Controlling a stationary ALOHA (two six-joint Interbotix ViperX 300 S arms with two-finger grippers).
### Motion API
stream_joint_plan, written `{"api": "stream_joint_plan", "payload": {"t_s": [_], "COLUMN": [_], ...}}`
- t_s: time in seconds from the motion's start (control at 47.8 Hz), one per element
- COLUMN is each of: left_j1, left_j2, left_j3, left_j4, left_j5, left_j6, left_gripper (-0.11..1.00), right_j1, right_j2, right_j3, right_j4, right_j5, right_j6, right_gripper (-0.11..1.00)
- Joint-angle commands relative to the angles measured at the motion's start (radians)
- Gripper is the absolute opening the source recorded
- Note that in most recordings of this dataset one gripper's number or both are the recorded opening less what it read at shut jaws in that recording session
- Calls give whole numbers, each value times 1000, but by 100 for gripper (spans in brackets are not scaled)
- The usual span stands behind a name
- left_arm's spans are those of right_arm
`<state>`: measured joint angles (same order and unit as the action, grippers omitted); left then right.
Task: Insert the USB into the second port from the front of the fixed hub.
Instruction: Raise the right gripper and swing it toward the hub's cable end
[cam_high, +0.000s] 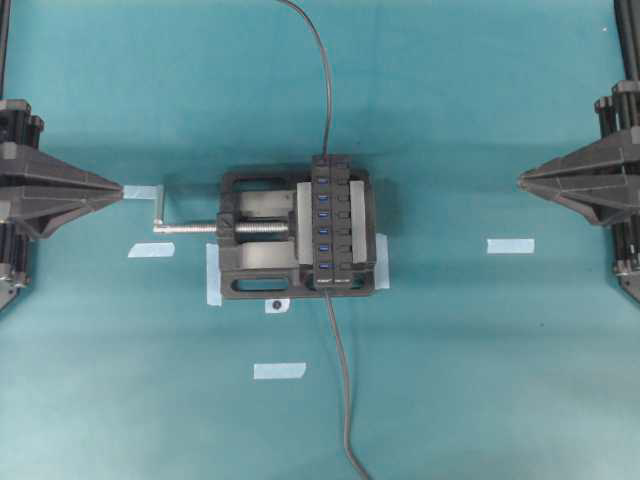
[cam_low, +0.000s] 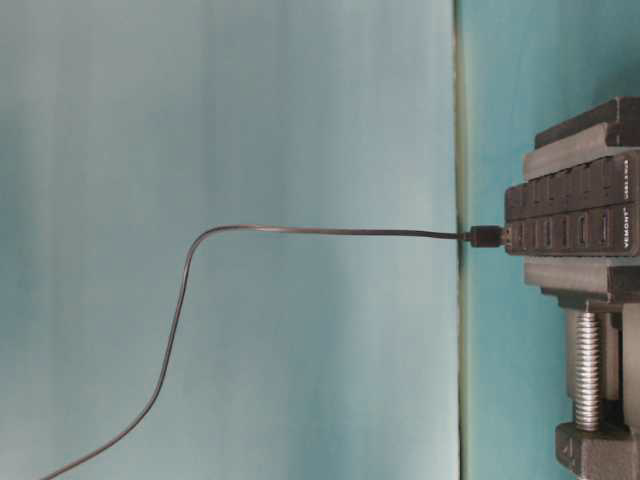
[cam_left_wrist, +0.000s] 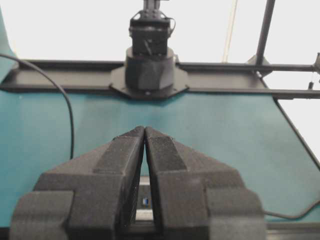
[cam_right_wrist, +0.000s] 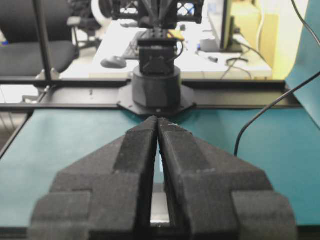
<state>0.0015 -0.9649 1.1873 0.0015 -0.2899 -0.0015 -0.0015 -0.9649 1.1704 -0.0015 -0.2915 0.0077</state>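
Left claw (cam_left_wrist: 144, 131) and right claw (cam_right_wrist: 158, 120), each with its two ribbed black pads pressed together and holding nothing, hang at opposite sides of the teal table (cam_high: 480, 380), well apart from the work. At centre a bulky black vise (cam_high: 250, 262) with a silver screw (cam_high: 200, 228) clamps the hub (cam_high: 345, 225), a long, narrow, hard plastic strip. It carries a row of blue slots (cam_high: 324, 232) facing up beside square black buttons, and none of the slots looks filled. A thicker grey lead (cam_high: 343, 400) leaves the hub's near end.

At the far end, the plug (cam_low: 487, 237) sits end-on against the hub; whether it is seated there cannot be told. Its thin black cable (cam_low: 300, 231) runs off in a loose curve.

Handling, as judged: the plug is light, rigid and smooth-sided, best pinched across its short moulded body just behind the metal tip. The cable is limp and gives no push, though its drag may twist the plug. The clamped hub should not shift under pressing.
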Motion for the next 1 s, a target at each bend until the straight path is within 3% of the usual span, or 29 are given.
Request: {"api": "stream_joint_plan", "payload": {"t_s": [0.0, 0.063, 0.126, 0.251, 0.398, 0.733, 0.984], "left_j1": [2, -2, -3, -3, -2, 6, 6], "left_j2": [8, 12, 17, 29, 55, 126, 160], "left_j3": [8, 6, 2, 3, 12, -11, -26], "left_j4": [8, 8, 8, 8, 8, 8, 8], "left_j5": [-8, -8, -8, -5, 25, 147, 232], "left_j6": [-8, -12, -14, -15, -21, -66, -69], "left_gripper": [13, 8, 0, 0, 0, 0, 0], "right_j1": [-2, -2, -2, -2, -5, -48, -101], "right_j2": [11, 11, 11, 9, 15, 58, 137], "right_j3": [3, 11, 14, 21, 23, -75, -121], "right_j4": [3, 6, 8, 8, 9, 8, 8], "right_j5": [-8, -8, -8, -6, 21, 324, 425], "right_j6": [-2, 12, 40, 103, 135, 146, 147], "right_gripper": [16, 17, 9, 2, 2, 2, 2]}}
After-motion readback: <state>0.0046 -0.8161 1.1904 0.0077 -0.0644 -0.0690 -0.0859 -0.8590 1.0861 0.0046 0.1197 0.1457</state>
